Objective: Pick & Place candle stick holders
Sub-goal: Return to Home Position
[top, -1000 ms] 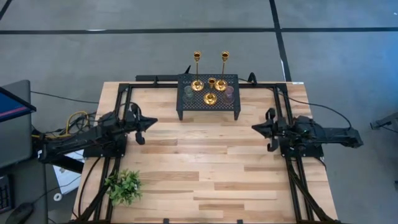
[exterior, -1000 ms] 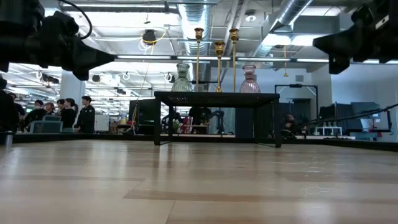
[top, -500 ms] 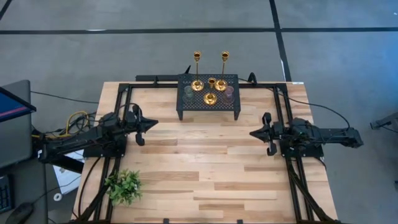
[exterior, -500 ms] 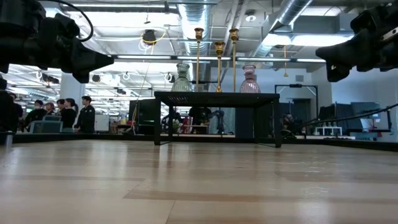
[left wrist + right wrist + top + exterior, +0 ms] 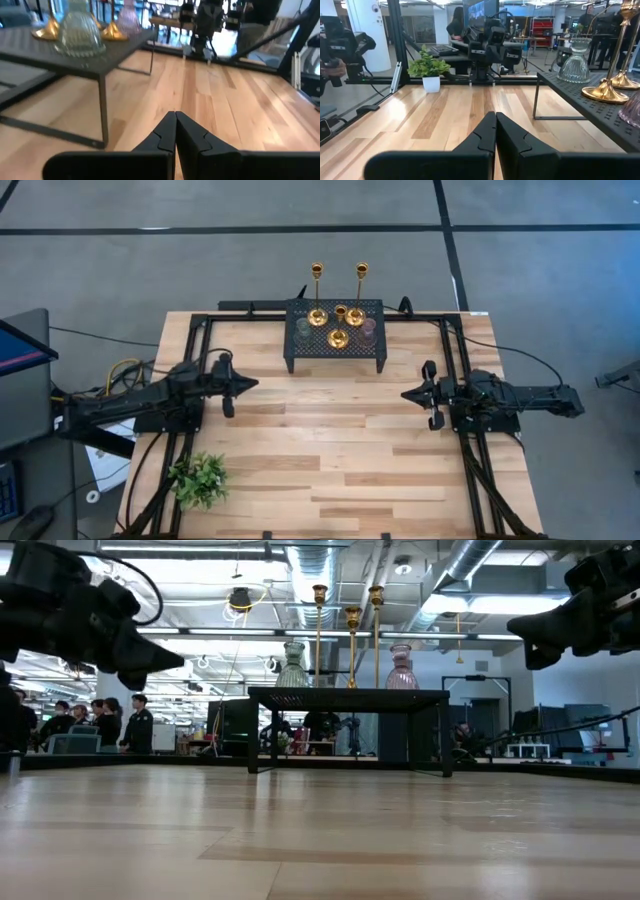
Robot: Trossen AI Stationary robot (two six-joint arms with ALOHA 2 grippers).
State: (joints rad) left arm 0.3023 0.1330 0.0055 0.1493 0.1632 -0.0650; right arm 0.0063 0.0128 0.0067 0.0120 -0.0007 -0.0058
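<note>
While both arms reach in well above the table (image 5: 330,450) from its sides, everything they are meant to place stands on the rack (image 5: 335,356) at the far middle edge, well apart from either gripper. The left gripper (image 5: 245,383) points inward from the left side and the right gripper (image 5: 408,393) from the right, facing each other across bare wood. Each wrist view shows its own fingers pressed together, holding nothing.

Three gold candlesticks (image 5: 338,338) stand upright in a triangle at the rack's centre — two at the back, one in front. The green cup (image 5: 303,329) sits just to their left, the pink cup (image 5: 367,328) just to their right. From above the cups are small rings; the low view shows them as ribbed, flared glasses — and shows both grippers hanging clear of the tabletop. The plant (image 5: 200,478) stands near the table's near left corner.
</note>
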